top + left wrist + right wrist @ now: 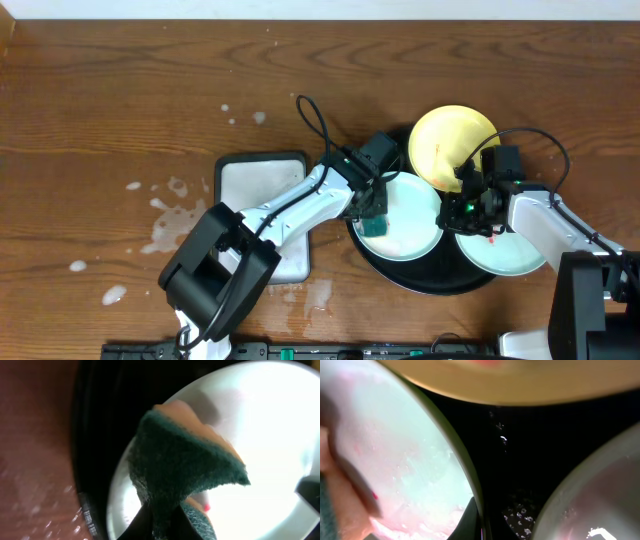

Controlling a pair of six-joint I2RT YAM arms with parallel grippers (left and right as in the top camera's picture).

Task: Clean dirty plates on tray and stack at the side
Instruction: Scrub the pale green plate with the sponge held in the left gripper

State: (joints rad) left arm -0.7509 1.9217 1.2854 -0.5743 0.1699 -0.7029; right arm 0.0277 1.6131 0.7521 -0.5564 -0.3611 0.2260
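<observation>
On the black tray [425,282], toward the right side of the table [120,90], sit three plates: the white plate [415,228] on the left, the blue plate [510,255] on the right and the yellow plate [445,140] at the back. The white plate is the one under the sponge [185,460]. It looks hard and stiff, and I think it is light. It is smooth and wet, with pink and red smears on it, so it is likely slippery and may slide on the shiny tray when pushed. It could crack if it falls. The flat middle gives nothing to grab, so the best place to hold it is the thin rim, with one finger over and one under. The left gripper [374,212] is closed tight on the sponge, which is soft and green on one side. The sponge bends where it is pinched, and its free end looks to touch the white plate. The right gripper [468,205] is closed too. One of its fingers [470,517] sits right at the rim of the white plate, between that plate and the blue one. I cannot tell if it pinches the rim or just rests beside it.
</observation>
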